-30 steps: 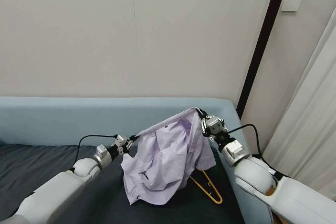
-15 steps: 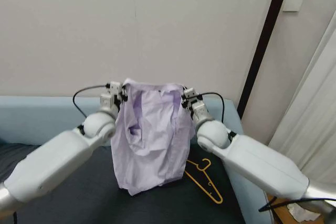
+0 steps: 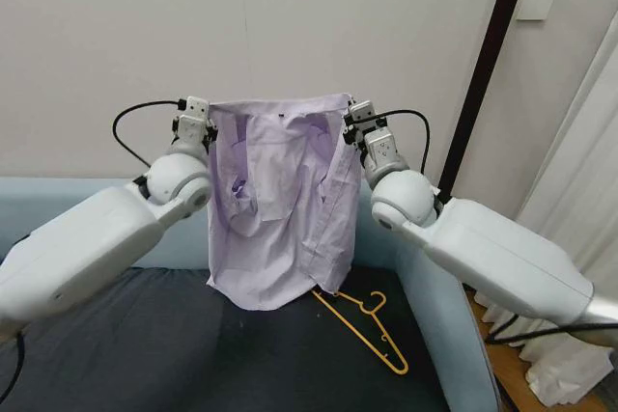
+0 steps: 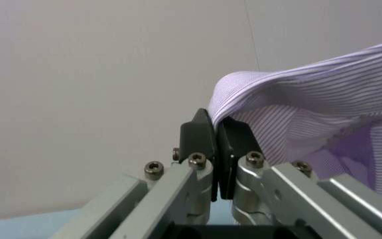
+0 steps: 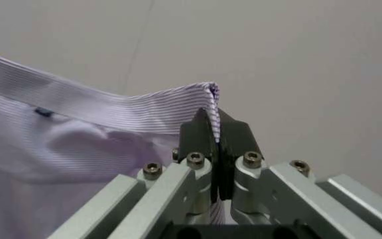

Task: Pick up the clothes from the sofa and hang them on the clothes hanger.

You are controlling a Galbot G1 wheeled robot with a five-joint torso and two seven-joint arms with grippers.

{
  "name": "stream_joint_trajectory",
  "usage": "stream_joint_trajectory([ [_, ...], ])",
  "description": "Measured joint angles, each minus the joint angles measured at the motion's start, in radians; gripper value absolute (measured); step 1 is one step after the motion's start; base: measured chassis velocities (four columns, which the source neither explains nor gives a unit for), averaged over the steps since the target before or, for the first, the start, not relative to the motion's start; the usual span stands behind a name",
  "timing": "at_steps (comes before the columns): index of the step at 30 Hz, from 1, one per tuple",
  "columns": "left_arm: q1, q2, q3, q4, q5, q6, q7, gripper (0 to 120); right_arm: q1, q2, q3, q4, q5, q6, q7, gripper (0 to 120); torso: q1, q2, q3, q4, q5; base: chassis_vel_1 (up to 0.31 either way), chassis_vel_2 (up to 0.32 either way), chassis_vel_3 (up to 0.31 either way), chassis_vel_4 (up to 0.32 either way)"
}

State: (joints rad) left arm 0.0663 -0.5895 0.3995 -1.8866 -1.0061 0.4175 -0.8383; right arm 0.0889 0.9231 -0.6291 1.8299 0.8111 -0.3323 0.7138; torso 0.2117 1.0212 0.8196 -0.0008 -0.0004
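Left claw (image 3: pixel 207 114), right claw (image 3: pixel 349 116) both pinching 1 shirt (image 3: pixel 280 209), 1 hanger (image 3: pixel 396 368) on sofa (image 3: pixel 58 214)

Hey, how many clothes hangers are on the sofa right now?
1. A yellow hanger lies on the dark sofa seat, just right of the hem of the purple striped shirt held up by the left gripper and right gripper. The shirt may hide others.

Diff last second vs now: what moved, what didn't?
Left gripper and right gripper raised the lilac striped shirt from low over the dark sofa cushion up before the wall, stretching its top edge between them. Both stay shut on it. The thin yellow hanger lies unmoved.
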Motion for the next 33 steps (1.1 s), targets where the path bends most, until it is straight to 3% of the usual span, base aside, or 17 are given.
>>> stream_joint_trajectory([
  [1, 0.0, 0.0, 0.0, 0.0, 0.0, 0.0, 0.0, 0, 0.0, 0.0, 0.0, 0.0, 0.0, 0.0, 0.0, 0, 0.0, 0.0, 0.0, 0.0, 0.0, 0.0, 0.0, 0.0, 0.0],
  [4, 0.177, 0.155, -0.227, -0.194, -0.051, 0.009, -0.011, 0, 0.023, -0.043, 0.007, 0.152, 0.076, -0.067, 0.05, 0, 0.0, 0.0, 0.0, 0.0, 0.0003, 0.0, 0.0, 0.0, 0.0],
  [5, 0.177, 0.155, -0.227, -0.194, -0.051, 0.009, -0.011, 0, 0.023, -0.043, 0.007, 0.152, 0.076, -0.067, 0.05, 0, 0.0, 0.0, 0.0, 0.0, 0.0003, 0.0, 0.0, 0.0, 0.0],
  [8, 0.365, 0.305, -0.427, -0.362, -0.136, 0.011, 0.004, 0, 0.039, -0.091, 0.031, 0.256, 0.126, -0.114, 0.075, 0, 0.0, 0.0, 0.0, 0.0004, -0.0012, 0.0, 0.0, 0.0, 0.0],
  [9, 0.401, 0.361, -0.465, -0.413, -0.173, 0.004, 0.007, 0, 0.044, -0.108, 0.038, 0.29, 0.148, -0.132, 0.089, 0, 0.0, 0.0, 0.0, 0.0003, 0.0002, 0.0, 0.0, 0.0, 0.0],
  [10, 0.424, 0.413, -0.49, -0.463, -0.216, -0.001, 0.006, 0, 0.05, -0.124, 0.04, 0.317, 0.161, -0.145, 0.1, 0, 0.0, 0.0, -0.001, -0.0001, 0.0012, 0.0, 0.0, 0.0, 0.0],
  [15, 0.385, 0.483, -0.502, -0.51, -0.302, 0.006, -0.015, 0, 0.058, -0.139, 0.054, 0.336, 0.175, -0.172, 0.113, 0, 0.0, 0.0, 0.0, -0.0009, 0.0011, 0.0, 0.0, 0.0, 0.0],
  [18, 0.393, 0.463, -0.492, -0.492, -0.308, -0.015, -0.003, 0, 0.039, -0.134, 0.066, 0.322, 0.175, -0.175, 0.111, 0, 0.0, 0.0, 0.0, -0.0004, 0.0005, 0.0, 0.0, 0.0, 0.0],
  [20, 0.413, 0.398, -0.465, -0.441, -0.307, -0.036, 0.014, 0, -0.005, -0.119, 0.074, 0.288, 0.158, -0.171, 0.101, 0, 0.0, 0.0, 0.0, -0.0004, -0.0004, 0.0, 0.0, 0.0, 0.0],
  [21, 0.413, 0.398, -0.465, -0.441, -0.307, -0.036, 0.014, 0, -0.005, -0.119, 0.074, 0.288, 0.158, -0.171, 0.101, 0, 0.0, 0.0, 0.0, -0.0004, -0.0004, 0.0, 0.0, 0.0, 0.0],
  [26, 0.457, 0.224, -0.394, -0.278, -0.242, -0.038, 0.006, 0, -0.169, -0.036, 0.077, 0.175, 0.04, -0.103, 0.064, 0, 0.0, 0.0, 0.001, -0.0006, 0.0002, 0.0, 0.0, 0.0, 0.0],
  [27, 0.457, 0.224, -0.394, -0.278, -0.242, -0.038, 0.006, 0, -0.169, -0.036, 0.077, 0.175, 0.04, -0.103, 0.064, 0, 0.0, 0.0, 0.001, -0.0006, 0.0002, 0.0, 0.0, 0.0, 0.0],
  [33, 0.547, 0.067, -0.351, -0.129, -0.049, -0.069, 0.016, 0, -0.305, 0.035, 0.08, 0.076, -0.101, -0.042, 0.014, 0, 0.0, 0.0, 0.0, -0.0001, 0.0002, 0.0, 0.0, 0.0, 0.0],
])
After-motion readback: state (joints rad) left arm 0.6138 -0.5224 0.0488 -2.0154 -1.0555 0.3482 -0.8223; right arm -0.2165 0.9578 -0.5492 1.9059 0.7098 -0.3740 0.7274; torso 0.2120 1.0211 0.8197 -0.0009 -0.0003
